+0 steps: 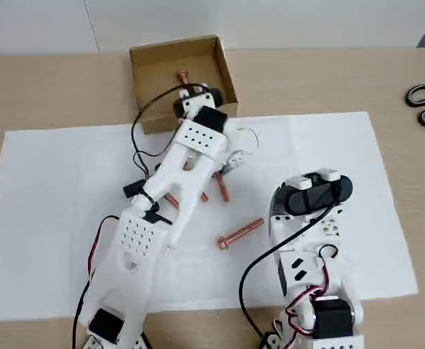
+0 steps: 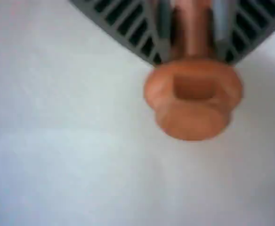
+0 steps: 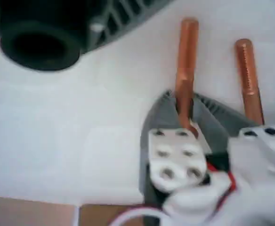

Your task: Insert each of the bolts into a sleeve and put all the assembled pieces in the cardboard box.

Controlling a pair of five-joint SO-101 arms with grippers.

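My left fingers point(image 2: 123, 21) are closed on a copper-coloured metal bolt point(image 2: 194, 101), shaft running roughly near to far, with the open brown cardboard box point(image 1: 161, 80) just far-left of them.

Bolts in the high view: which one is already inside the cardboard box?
The bolt between the cardboard box walls; all other bolts are outside, over the white paper.

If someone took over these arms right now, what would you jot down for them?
Left gripper: shut on a copper bolt over the white sheet.
Right gripper: over the sheet, beside it.
Done: one copper piece in the cardboard box.
Left: a loose bolt and more copper pieces lie on the sheet, to be sleeved and boxed.
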